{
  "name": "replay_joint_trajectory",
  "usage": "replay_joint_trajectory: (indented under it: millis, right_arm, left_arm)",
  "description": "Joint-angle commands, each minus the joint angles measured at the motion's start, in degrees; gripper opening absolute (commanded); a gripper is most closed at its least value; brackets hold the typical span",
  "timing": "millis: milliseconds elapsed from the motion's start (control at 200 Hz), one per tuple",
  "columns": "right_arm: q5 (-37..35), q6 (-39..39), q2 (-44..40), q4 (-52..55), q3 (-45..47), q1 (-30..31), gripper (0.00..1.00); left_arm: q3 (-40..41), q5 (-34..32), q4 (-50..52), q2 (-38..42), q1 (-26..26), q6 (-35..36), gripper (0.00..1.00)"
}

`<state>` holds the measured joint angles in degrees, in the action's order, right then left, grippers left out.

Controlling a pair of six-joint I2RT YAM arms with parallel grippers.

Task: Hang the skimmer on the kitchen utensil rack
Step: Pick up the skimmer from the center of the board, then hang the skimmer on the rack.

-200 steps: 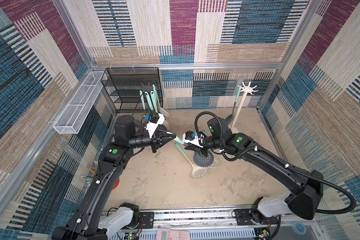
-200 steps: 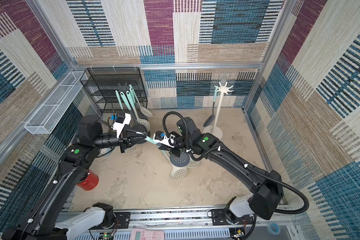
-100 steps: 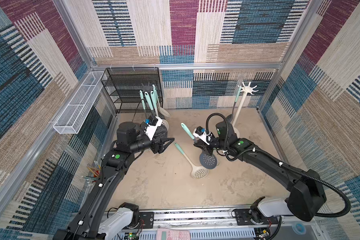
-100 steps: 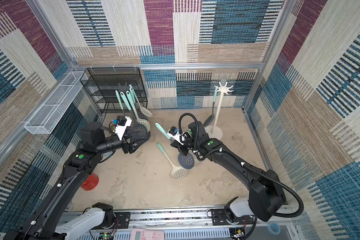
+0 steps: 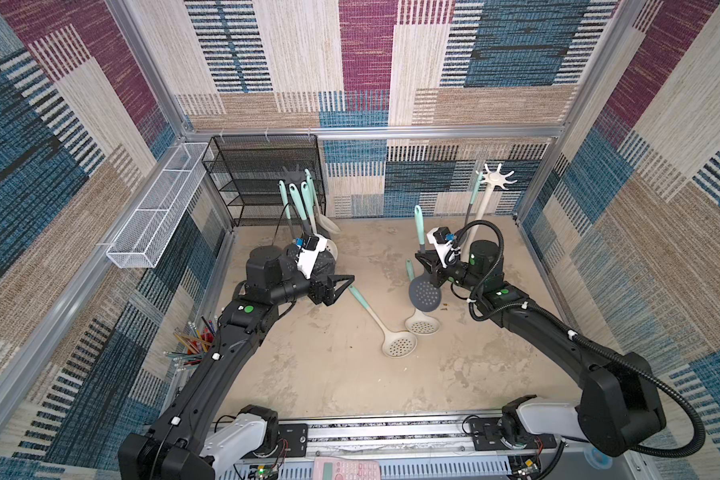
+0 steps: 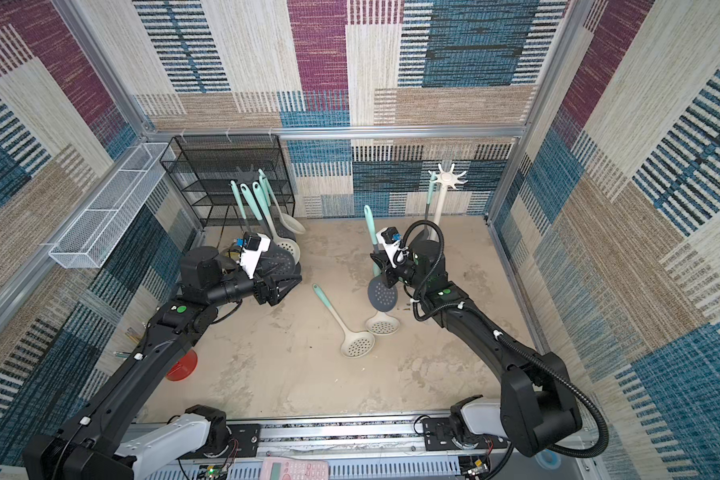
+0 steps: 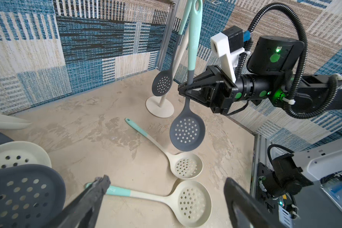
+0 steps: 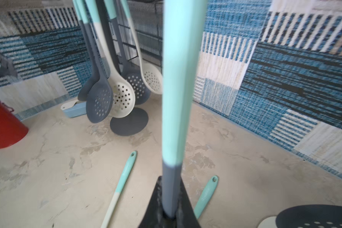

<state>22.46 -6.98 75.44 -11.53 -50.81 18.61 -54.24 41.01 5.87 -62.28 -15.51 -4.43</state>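
**Right pincer** (image 5: pixel 427 266): pressed together on the neck of the grey skimmer (image 5: pixel 425 293), just below the line where the teal grip meets the grey shaft (in the right wrist view the handle (image 8: pixel 176 88) rises straight out from between the fingers). The skimmer stands close to upright, grip up and perforated bowl down, and is clear of the bench (image 5: pixel 329 374). Its bowl hangs over two cream skimmers (image 5: pixel 400 345) that lie flat on the bench with their bowls near each other.

**White rack** (image 5: pixel 496 177): stands at the back of the bench on the right side, just behind the right wrist. Its hooks spread from the top of the pole. A second grey skimmer (image 7: pixel 162 84) hangs on it, bowl down, above the round base. In both top views the grip end of the pinched skimmer is apart from the hooks.

**Left pincer** (image 5: pixel 344 286): spread wide and holding nothing. It hovers high over the bench and points toward the cream skimmers. In the left wrist view its fingers (image 7: pixel 99 187) sit on either side of the nearer one.

**Other items**: a dark stand (image 5: pixel 304 199) at the back left carries several grey and cream skimmers. A red cup (image 6: pixel 181 365) stands at the left edge, beside the left arm
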Motion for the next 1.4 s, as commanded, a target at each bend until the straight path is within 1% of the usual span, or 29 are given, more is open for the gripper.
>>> replay_joint_trajectory:
  millis: [0,235,461,651,1127,1398]
  right_arm:
    - [-0.7,4.7,-0.4,-6.6,0.2,-1.7,0.00]
    - [3.7,10.8,-0.6,-10.9,0.5,-6.5,0.00]
    - [6.0,15.8,0.6,-14.5,0.0,-9.9,0.00]
    - [6.4,18.9,2.1,-15.8,-0.6,-11.3,0.00]
    - [7.0,22.3,4.6,-16.0,-2.1,-13.1,0.00]
    - [6.4,24.2,5.6,-15.8,-2.1,-13.7,0.00]
  left_arm:
    - [0.5,2.1,-4.5,-0.3,-0.6,-2.9,0.99]
    - [1.3,1.7,-5.4,0.0,-2.6,-2.9,0.99]
    - [1.8,1.8,-5.8,0.3,-3.8,-2.3,0.99]
    - [1.8,2.1,-5.9,0.1,-4.7,-2.0,0.99]
    - [3.7,2.9,-8.2,2.6,-6.2,-0.4,0.99]
    - [6.9,2.9,-13.6,5.3,-6.5,-0.5,1.00]
